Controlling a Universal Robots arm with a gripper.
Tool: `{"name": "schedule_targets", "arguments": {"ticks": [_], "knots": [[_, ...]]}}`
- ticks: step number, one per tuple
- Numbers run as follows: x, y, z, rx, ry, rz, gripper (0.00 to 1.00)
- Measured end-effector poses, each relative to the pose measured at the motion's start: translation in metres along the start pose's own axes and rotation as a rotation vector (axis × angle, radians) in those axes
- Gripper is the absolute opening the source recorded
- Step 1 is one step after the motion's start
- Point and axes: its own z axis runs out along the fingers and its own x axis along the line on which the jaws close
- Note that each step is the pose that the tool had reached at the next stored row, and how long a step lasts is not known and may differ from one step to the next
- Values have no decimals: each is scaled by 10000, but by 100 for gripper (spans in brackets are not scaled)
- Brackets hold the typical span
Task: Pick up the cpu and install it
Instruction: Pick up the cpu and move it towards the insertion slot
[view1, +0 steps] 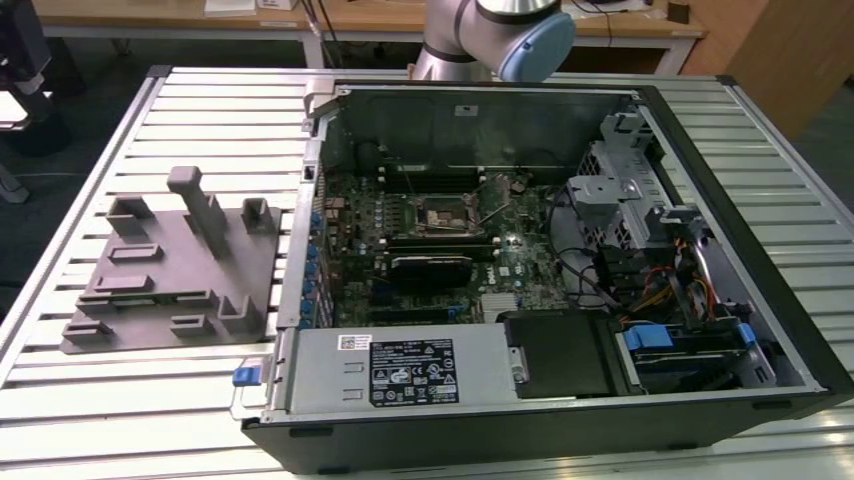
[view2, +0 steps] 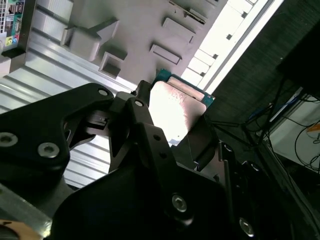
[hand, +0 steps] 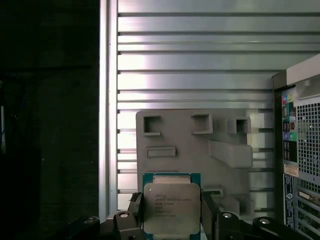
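The pincer is clamped on the cpu by two opposite edges, silver top facing the first wrist view, with the grey fixture block beyond it on the slatted desk and the open computer case just beside that block, on the exterior view's right.

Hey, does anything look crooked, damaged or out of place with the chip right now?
Nothing stands out. In the first wrist view the cpu sits square in the gripper, with the grey fixture block beyond it.

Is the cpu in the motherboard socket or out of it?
Out: the gripper holds the cpu between its fingers, with the grey fixture block beyond it.
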Motion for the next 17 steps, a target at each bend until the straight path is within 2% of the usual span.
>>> {"name": "schedule_targets", "arguments": {"ticks": [17], "knots": [[-296, 8, 1, 0, 0, 0, 54]]}}
